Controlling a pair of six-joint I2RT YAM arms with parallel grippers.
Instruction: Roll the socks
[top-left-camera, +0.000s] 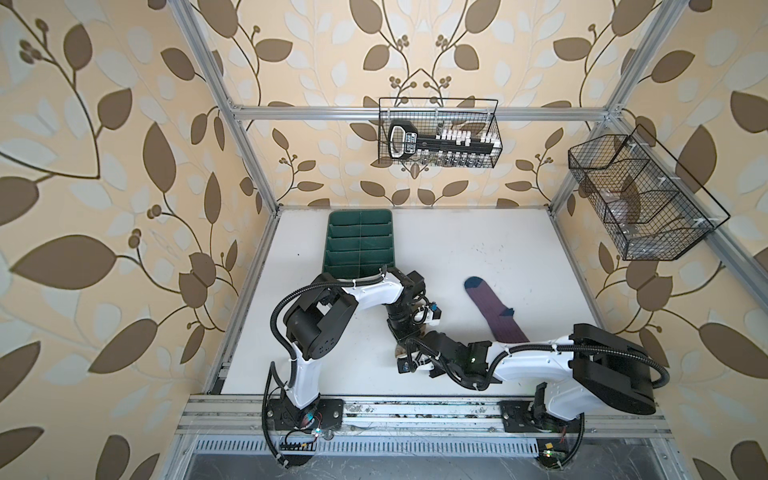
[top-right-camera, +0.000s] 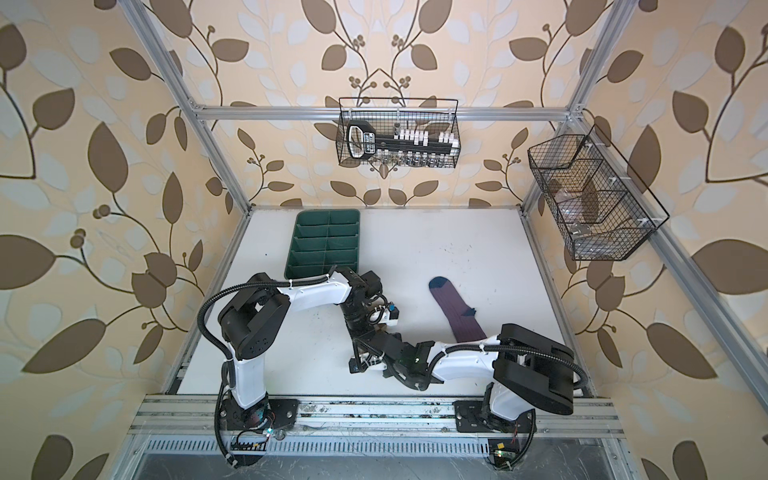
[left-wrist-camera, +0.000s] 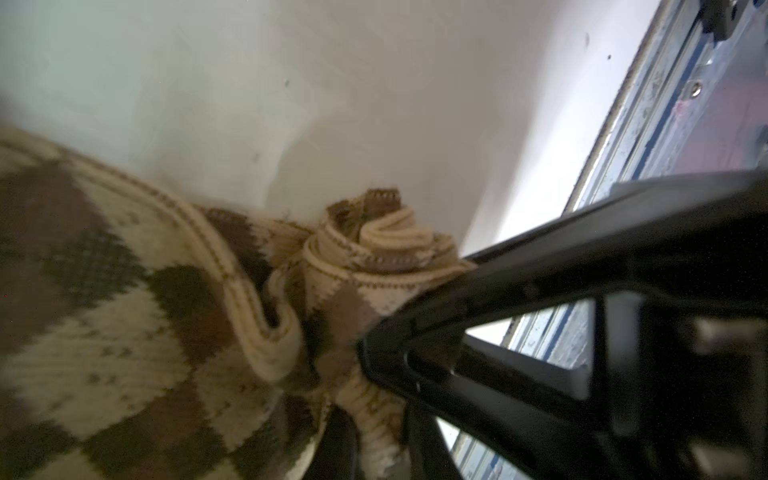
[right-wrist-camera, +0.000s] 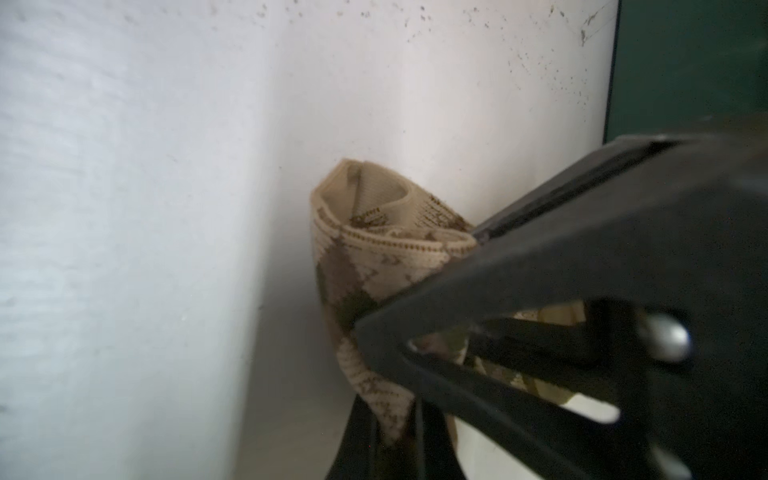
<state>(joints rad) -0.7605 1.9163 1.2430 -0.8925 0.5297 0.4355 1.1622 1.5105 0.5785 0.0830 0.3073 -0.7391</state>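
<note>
Slippage is the worry. The tan sock (left-wrist-camera: 365, 266), wound into a tight roll with its loose end draped alongside, sits at about 6 o'clock on the counter (top-left-camera: 478, 249), where both arms meet. The right gripper (right-wrist-camera: 365, 374) is clamped fully onto a fold of it. The left gripper (left-wrist-camera: 353, 382) has the roll between its jaws, but the view is blurred and I cannot tell whether they pinch it or stand slack. If either grip gave way before the outer layer is tucked over, the springy knit could uncoil. Pulling in opposite directions could also drag the roll open, and the crowded grippers could knock each other. The purple sock (top-left-camera: 490, 307) lies flat at 4 o'clock, not yet rolled.

The green tray (top-left-camera: 360, 212) at 11 o'clock shows only empty compartments, though an arm covers its near end. The back basket (top-left-camera: 494, 137) at 12 o'clock holds a black-handled tool (top-left-camera: 401, 139) and small white pieces. The side basket (top-left-camera: 590, 166) at 2 o'clock has contents too faint to name.
</note>
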